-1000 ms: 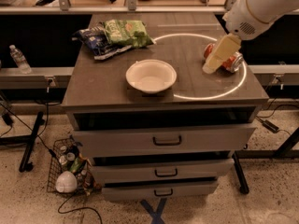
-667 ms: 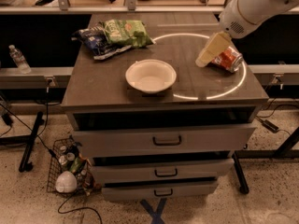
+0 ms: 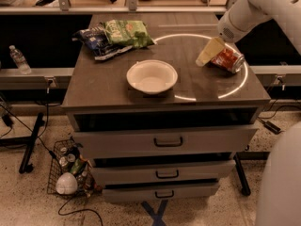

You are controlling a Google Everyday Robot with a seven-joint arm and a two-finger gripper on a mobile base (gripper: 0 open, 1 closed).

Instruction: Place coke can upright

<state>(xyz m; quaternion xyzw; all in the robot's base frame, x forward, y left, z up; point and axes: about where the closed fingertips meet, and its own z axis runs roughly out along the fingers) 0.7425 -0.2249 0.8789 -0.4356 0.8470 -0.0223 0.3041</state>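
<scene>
The coke can point(image 3: 229, 60) is red with a silver rim. It lies on its side at the right of the cabinet top point(image 3: 103, 86), its silver end facing right. My gripper point(image 3: 207, 54) is cream-coloured and comes down from the white arm at the upper right. It sits just left of the can, right against its near end. Whether it touches the can is not clear.
A white bowl point(image 3: 151, 76) stands at the middle front of the top. A green chip bag point(image 3: 128, 32) and a blue chip bag point(image 3: 94, 40) lie at the back left. Below are several drawers point(image 3: 162, 141). A wire basket point(image 3: 70, 171) sits on the floor at the left.
My gripper has moved left and a little back, off the top of the can. The can now shows mostly, lying on its side in about the same spot.
</scene>
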